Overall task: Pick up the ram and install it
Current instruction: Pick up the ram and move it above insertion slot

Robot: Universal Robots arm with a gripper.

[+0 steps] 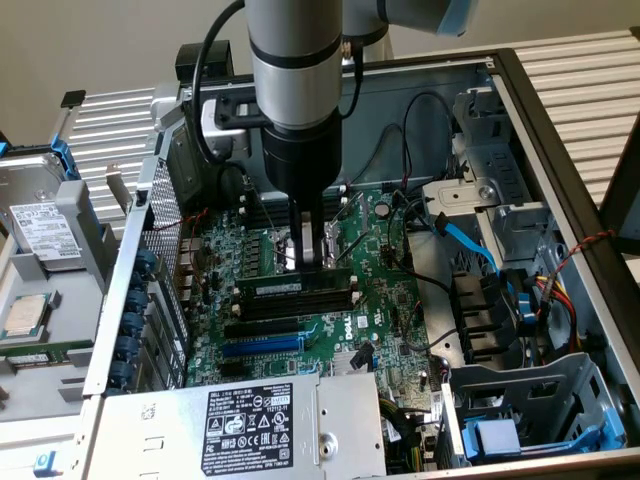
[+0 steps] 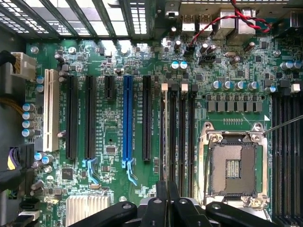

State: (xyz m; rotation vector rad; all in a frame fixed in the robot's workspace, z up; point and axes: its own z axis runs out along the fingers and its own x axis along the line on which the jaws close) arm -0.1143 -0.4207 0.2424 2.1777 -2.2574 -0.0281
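Note:
The ram, a thin green stick with a pale label, stands on edge in a black memory slot, in the middle of the motherboard. My gripper comes straight down onto its top edge with the jaws shut on it. In the wrist view the ram appears edge-on as a thin line running away from my gripper. Beside it lie empty black slots with white end clips.
The open CPU socket lies next to the slots, and more memory slots lie beyond it. A blue expansion slot, the power supply, a blue cable and drive cages crowd the case. A hard drive rests outside.

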